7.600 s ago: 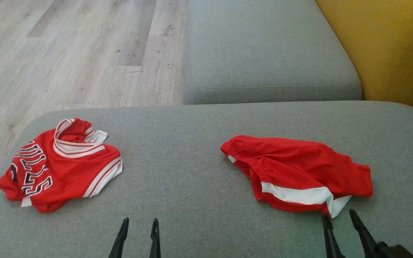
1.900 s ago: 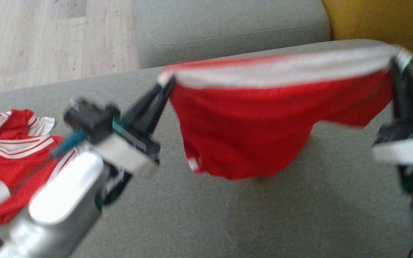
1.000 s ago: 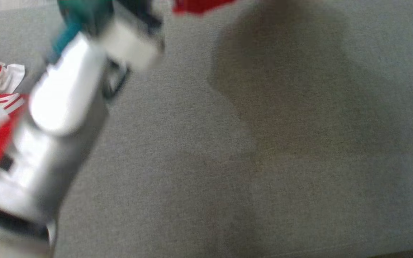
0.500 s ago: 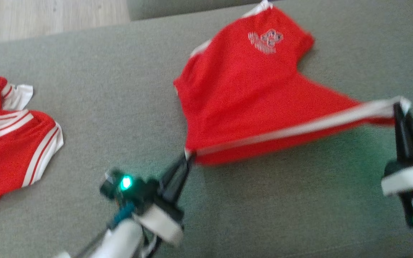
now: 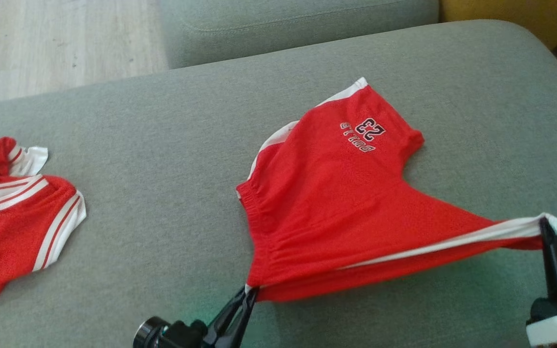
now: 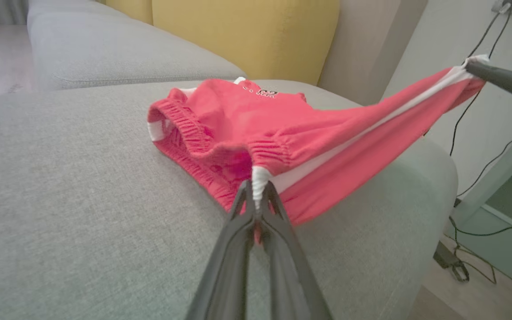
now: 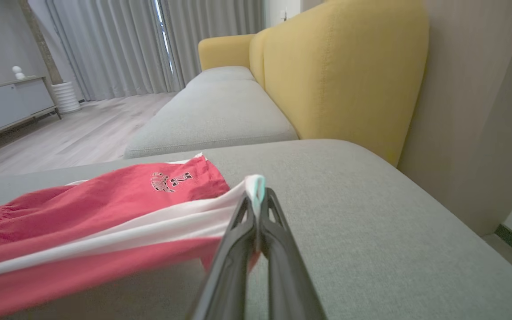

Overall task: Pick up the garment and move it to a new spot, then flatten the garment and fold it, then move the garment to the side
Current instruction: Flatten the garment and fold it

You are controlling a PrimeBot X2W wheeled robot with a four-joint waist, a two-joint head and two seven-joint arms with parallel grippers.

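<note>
Nearest the robot, the left gripper (image 5: 251, 291) is clenched on the corner of the red shorts (image 5: 336, 193), where the gathered waistband (image 6: 185, 129) meets the white side stripe (image 5: 452, 240). In the left wrist view a fold of white cloth is pinched between its two dark fingers (image 6: 234, 231). At the lower right the right gripper (image 5: 545, 223) is clenched on the other end of that stripe, at the leg hem, with a bit of white fabric showing above its tips. Between the two grips the striped edge is pulled into a taut line, lifted off the grey sofa cushion (image 5: 162, 159), and a shadow lies under it. Beyond that line the rest of the shorts slopes down and lies on the cushion, right of its middle. The far leg is spread flat, and a dark "23" print (image 5: 370, 128) with lettering beside it reads upside down in the head view. A white strip runs along the far left edge of that leg. Well apart, at the cushion's left edge, lies a crumpled red jersey (image 5: 12, 217) with white trim, partly cut off by the frame. Farther back sit a second grey cushion (image 5: 283, 19), pale wood floor (image 5: 65, 43) to its left, and a yellow backrest (image 7: 340, 66) to its right
</note>
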